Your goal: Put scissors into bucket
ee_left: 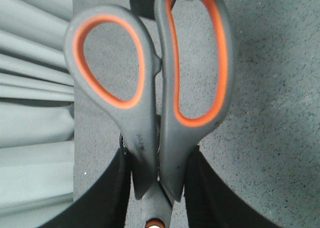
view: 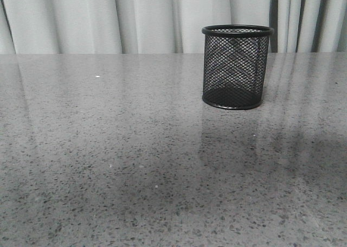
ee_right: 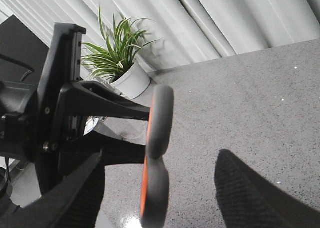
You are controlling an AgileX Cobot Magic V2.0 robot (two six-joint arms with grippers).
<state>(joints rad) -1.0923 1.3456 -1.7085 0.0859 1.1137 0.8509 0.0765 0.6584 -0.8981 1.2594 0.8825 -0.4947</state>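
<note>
The bucket [view: 236,68], a black wire-mesh cup, stands upright on the grey speckled table, right of centre and towards the back; nothing shows inside it. Neither arm appears in the front view. The scissors [ee_left: 150,102] hang above the table with my left gripper [ee_left: 159,188] shut on the neck just below the grey, orange-lined loops; the copper pivot screw peeks out between the fingers. In the right wrist view the scissors' handles [ee_right: 157,138] appear edge-on between the fingers of my right gripper [ee_right: 160,188], which is open and touches nothing.
Pale curtains [view: 152,19] hang behind the table. A potted green plant [ee_right: 120,62] stands beyond the table's far corner. The left arm's black body [ee_right: 55,112] fills one side of the right wrist view. The table edge [ee_left: 74,138] runs beside the scissors.
</note>
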